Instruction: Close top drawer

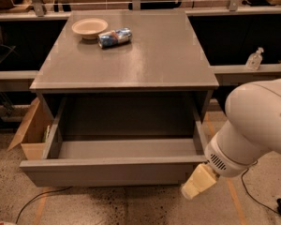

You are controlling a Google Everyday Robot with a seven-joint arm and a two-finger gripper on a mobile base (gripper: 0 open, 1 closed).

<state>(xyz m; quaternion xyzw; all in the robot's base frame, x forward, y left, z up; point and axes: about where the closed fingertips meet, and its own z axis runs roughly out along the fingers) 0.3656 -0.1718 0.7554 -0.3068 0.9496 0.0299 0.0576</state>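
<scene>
The top drawer (107,171) of the grey cabinet (145,55) stands pulled far out, and its shallow grey box shows empty. Its flat, handleless front panel faces the camera low in the view. My white arm (257,121) comes in from the right. My cream-coloured gripper (191,187) hangs low, just in front of and slightly below the right end of the drawer's front panel, close to it. No other drawer fronts show below.
A cream bowl (89,27) and a blue-and-silver can (114,37) lie on the cabinet top at the back left. An open cardboard box (32,130) stands on the floor left of the cabinet. A clear bottle (254,60) stands on a ledge at the right. A cable (33,203) lies on the floor.
</scene>
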